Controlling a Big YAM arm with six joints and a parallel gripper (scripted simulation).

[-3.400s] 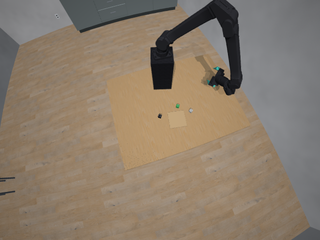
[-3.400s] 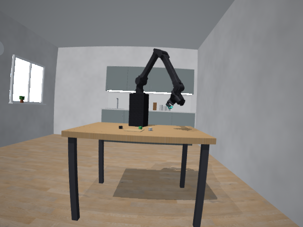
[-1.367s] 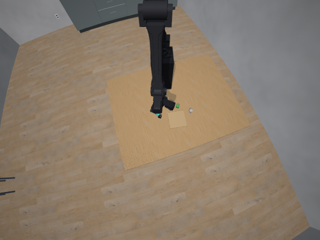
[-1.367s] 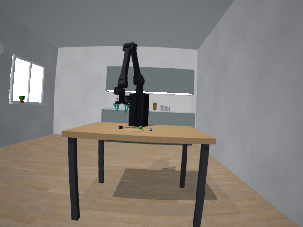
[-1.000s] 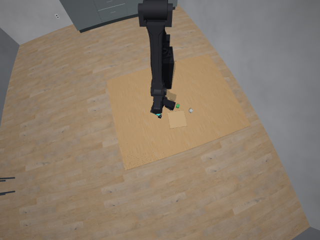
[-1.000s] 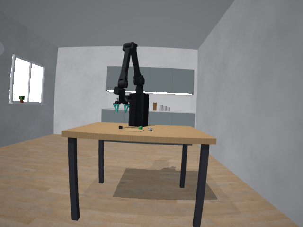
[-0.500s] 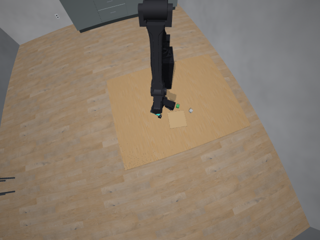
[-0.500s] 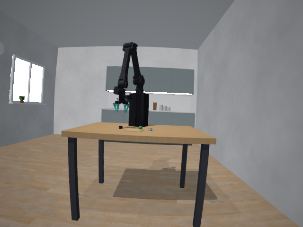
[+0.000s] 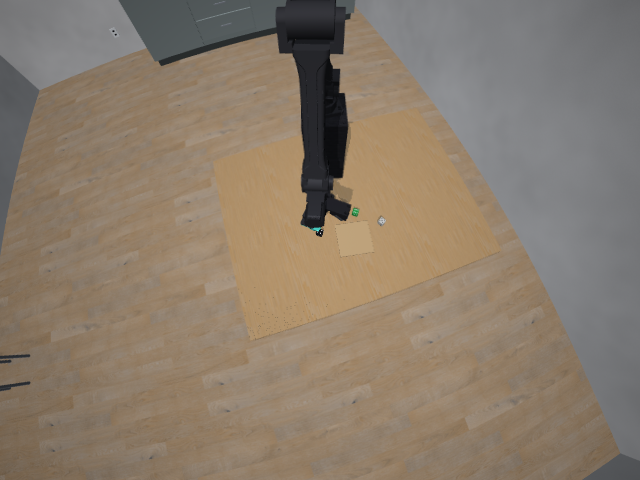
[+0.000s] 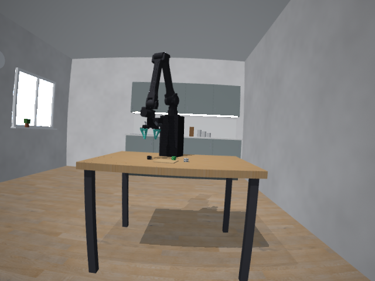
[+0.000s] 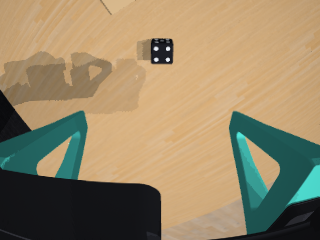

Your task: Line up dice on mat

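A black die (image 9: pixel 319 233) (image 10: pixel 149 157) (image 11: pixel 162 51) lies on the table left of the mat and shows four pips. A green die (image 9: pixel 355 211) (image 10: pixel 173 157) lies just beyond the mat's far edge. A white die (image 9: pixel 381 221) (image 10: pixel 186 159) lies on the table right of the mat. The square tan mat (image 9: pixel 354 238) (image 10: pixel 164 161) lies flat and bears nothing. My gripper (image 10: pixel 149 133) (image 11: pixel 158 119) is open and empty, high above the black die; in the top view the arm hides most of it.
The arm's black base (image 10: pixel 171 136) stands at the back of the wooden table (image 9: pixel 413 170) (image 10: pixel 211 169), close behind the dice. The table edges are far from the dice.
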